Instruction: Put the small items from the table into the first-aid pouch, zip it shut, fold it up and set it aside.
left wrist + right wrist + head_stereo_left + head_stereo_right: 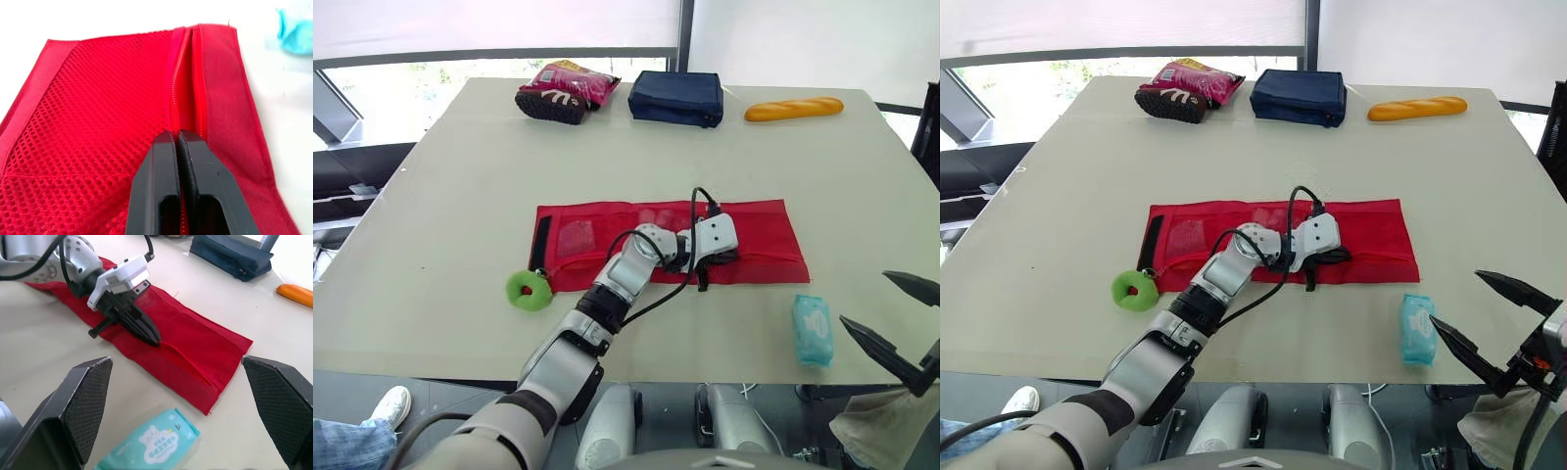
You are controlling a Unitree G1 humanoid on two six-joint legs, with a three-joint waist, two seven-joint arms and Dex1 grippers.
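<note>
The left end effector is squeezed shut on the zip of the red pouch under it, likely to pull it. The right end effector is wide open and empty, just beside the tissue pack on the desk.

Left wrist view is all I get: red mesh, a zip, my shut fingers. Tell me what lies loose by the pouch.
Observer: A green ring toy lies on the table at the red pouch's left end, by its near corner.
Operator: Now the other end.
Observer: A pale blue wipes packet lies flat off the pouch's right near corner, apart from it.
Operator: Give me the right gripper.
Observer: The right gripper hangs open near the table's front right corner, to the right of that packet, holding nothing.
</note>
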